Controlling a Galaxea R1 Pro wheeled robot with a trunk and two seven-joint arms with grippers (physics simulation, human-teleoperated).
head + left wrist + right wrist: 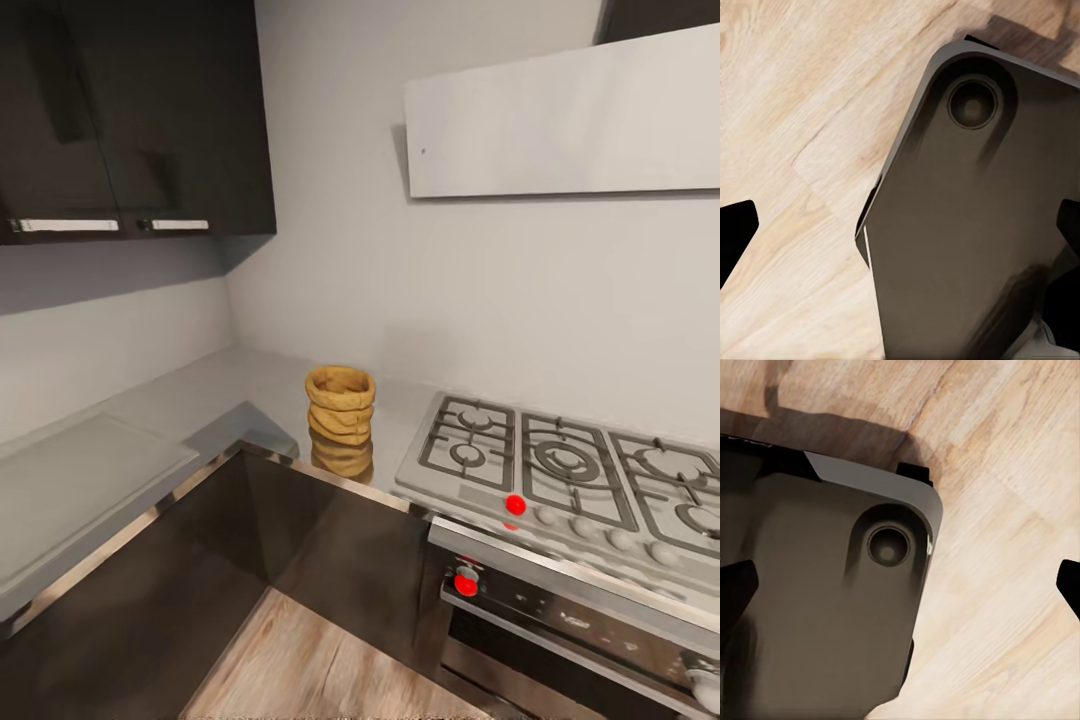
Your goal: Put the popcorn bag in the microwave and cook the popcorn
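The small tan burlap-like popcorn bag (340, 420) is seen upright on the glossy grey countertop (190, 400), just beside the grated steel gas hob (570, 470). Both grippers (900, 232) (904, 592) are spread wide over wood floor (787, 112), nothing held, tbh.

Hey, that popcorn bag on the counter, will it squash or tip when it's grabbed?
The popcorn bag has wrinkled, ringed sides, so it probably squashes under a squeeze. It stands tall and narrow on the glossy countertop, so a sideways push may tip or slide it.
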